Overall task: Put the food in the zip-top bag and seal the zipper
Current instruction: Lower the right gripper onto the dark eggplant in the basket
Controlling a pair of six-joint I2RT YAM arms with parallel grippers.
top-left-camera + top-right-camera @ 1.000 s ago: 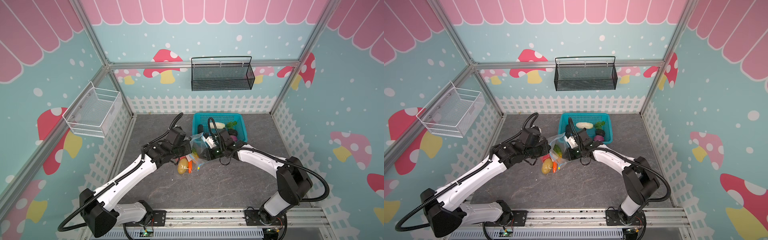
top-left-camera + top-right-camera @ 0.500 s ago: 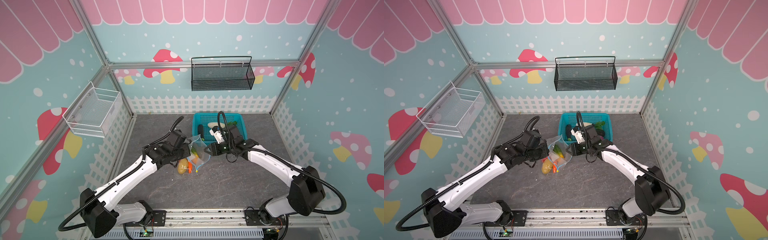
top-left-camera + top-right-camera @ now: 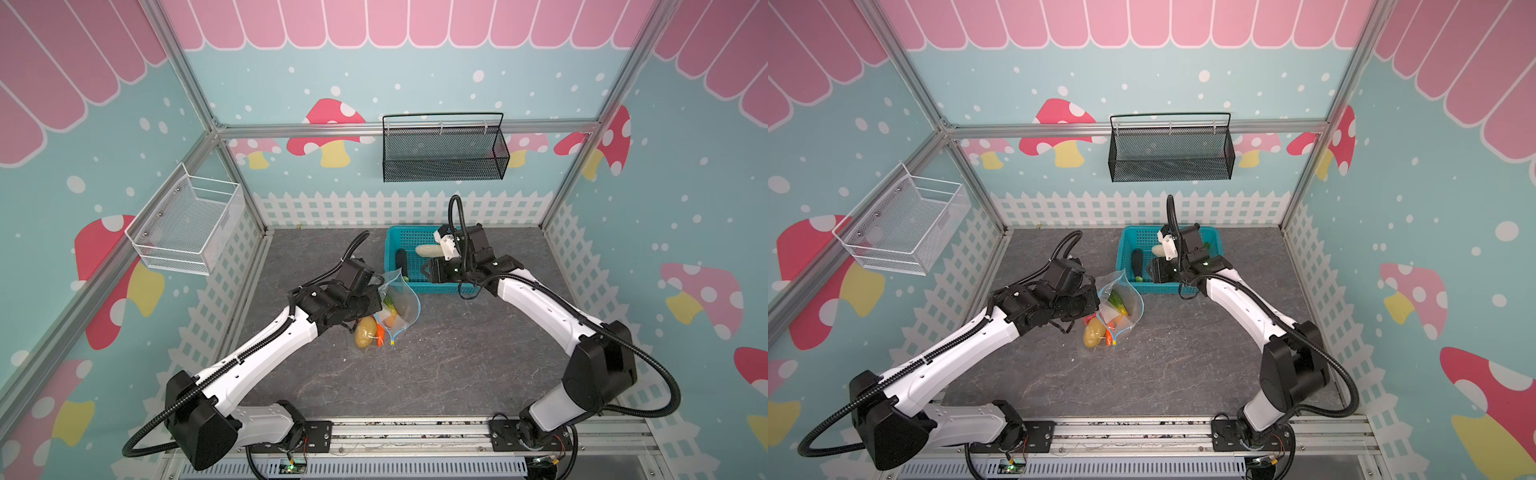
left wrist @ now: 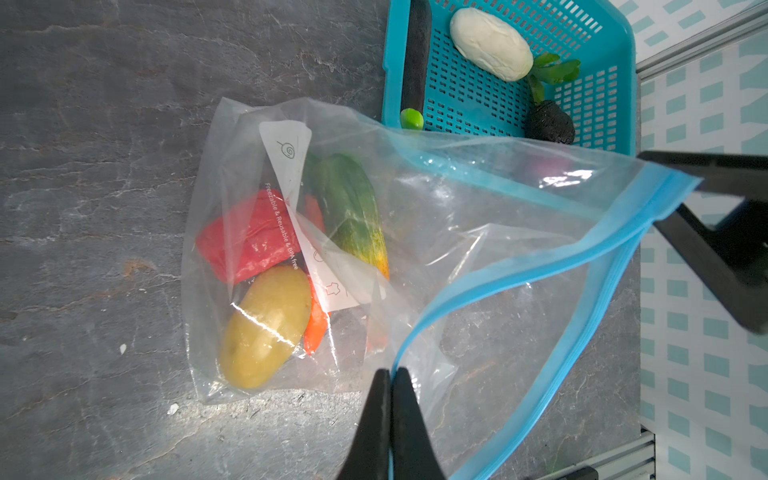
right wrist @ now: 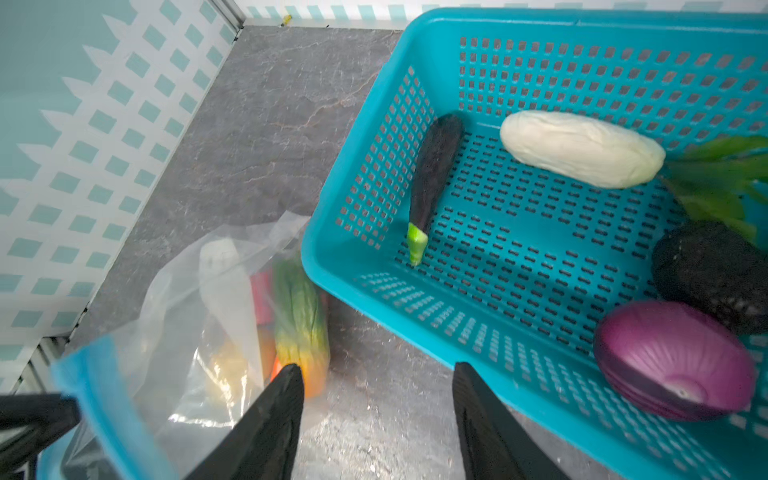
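Left gripper [image 4: 390, 374] is pinching the zip-top bag's [image 4: 436, 216] zipper [image 4: 519, 266]; right gripper [image 5: 376, 368] is hovering open, empty, beside the basket [image 5: 540, 25].

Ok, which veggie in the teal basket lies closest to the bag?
The dark eggplant, along the basket wall nearest the bag; the white radish and purple onion lie farther in.

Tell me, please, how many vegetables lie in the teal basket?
5: eggplant against a side wall, white radish next over, leafy greens, dark lumpy piece beside purple onion; others possibly hidden.
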